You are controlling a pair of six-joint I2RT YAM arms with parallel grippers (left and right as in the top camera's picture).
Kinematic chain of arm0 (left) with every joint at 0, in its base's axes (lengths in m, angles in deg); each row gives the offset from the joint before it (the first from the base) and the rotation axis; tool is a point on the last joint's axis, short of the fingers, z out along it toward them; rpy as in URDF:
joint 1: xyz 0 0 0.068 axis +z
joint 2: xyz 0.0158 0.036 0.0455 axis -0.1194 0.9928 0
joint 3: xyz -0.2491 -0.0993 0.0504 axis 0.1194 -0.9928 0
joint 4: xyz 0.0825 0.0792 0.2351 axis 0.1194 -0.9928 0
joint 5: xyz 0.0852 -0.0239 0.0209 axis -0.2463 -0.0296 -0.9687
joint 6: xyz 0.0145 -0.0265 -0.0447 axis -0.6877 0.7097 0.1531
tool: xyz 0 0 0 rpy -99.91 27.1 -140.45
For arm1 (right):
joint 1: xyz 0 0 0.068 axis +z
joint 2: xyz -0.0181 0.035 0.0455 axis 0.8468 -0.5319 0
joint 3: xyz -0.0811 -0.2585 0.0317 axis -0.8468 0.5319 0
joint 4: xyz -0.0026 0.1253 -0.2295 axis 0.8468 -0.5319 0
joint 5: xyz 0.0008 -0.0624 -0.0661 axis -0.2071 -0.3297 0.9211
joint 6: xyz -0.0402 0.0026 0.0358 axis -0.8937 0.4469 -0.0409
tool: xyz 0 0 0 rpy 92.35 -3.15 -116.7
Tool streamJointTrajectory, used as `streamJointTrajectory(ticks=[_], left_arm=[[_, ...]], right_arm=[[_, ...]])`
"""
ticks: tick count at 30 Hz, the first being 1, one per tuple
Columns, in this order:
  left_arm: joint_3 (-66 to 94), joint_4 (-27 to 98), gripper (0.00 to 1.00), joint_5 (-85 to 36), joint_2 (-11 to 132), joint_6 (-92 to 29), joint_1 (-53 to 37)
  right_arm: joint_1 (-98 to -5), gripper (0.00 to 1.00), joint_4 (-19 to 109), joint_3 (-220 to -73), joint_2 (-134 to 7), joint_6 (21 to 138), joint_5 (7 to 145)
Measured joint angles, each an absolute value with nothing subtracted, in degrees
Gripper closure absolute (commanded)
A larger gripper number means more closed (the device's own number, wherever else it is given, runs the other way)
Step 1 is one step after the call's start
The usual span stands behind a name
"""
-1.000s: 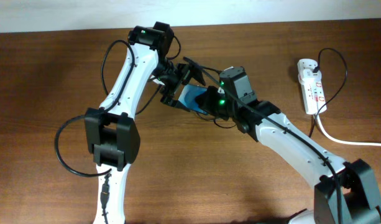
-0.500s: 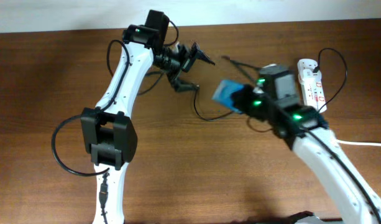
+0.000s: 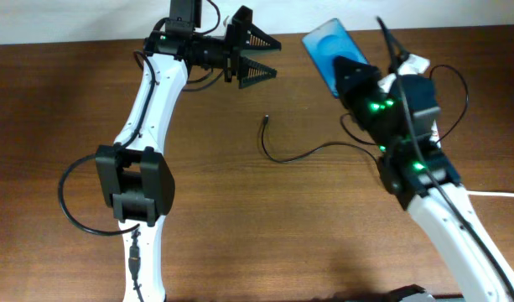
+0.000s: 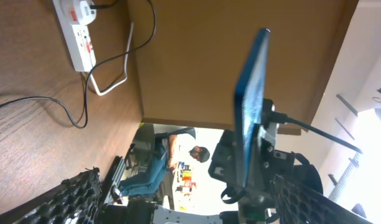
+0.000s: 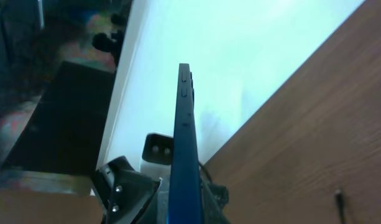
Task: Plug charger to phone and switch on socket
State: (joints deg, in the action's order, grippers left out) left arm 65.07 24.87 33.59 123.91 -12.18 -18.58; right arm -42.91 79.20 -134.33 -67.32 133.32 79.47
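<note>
My right gripper [image 3: 350, 74] is shut on the phone [image 3: 328, 48] and holds it raised at the back of the table, blue screen up. In the right wrist view the phone [image 5: 185, 137] stands edge-on between the jaws [image 5: 187, 202]. In the left wrist view it [image 4: 249, 112] is also edge-on. The charger cable [image 3: 315, 153] lies loose on the table, its plug tip [image 3: 266, 120] free; the tip also shows in the right wrist view [image 5: 339, 198]. My left gripper [image 3: 261, 57] is open and empty, above the table to the left of the phone. The socket [image 4: 78, 31] is mostly hidden behind my right arm in the overhead view [image 3: 417, 63].
The thick white cord [image 3: 483, 192] runs off to the right from the socket; it also loops beside the socket in the left wrist view [image 4: 115, 81]. The table's back edge and a white wall lie just behind both grippers.
My right gripper has lifted the phone up and to the back right. My left gripper has drawn back toward the far edge, open. The charger cable now lies loose on the table.
</note>
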Motion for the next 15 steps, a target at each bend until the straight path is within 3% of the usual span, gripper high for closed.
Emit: streamJointTrajectory(ticks=[5,15], left_arm=[[65.07,25.04,0.1,33.03,123.91,-10.19,-18.63],[65.05,42.05,0.16,25.62,123.91,6.85,-19.26]], right_arm=[[-36.2,0.96,92.8,-134.15,-79.29,137.71,85.29],[-33.27,0.96,94.61,-134.15,-81.46,144.8,89.57]])
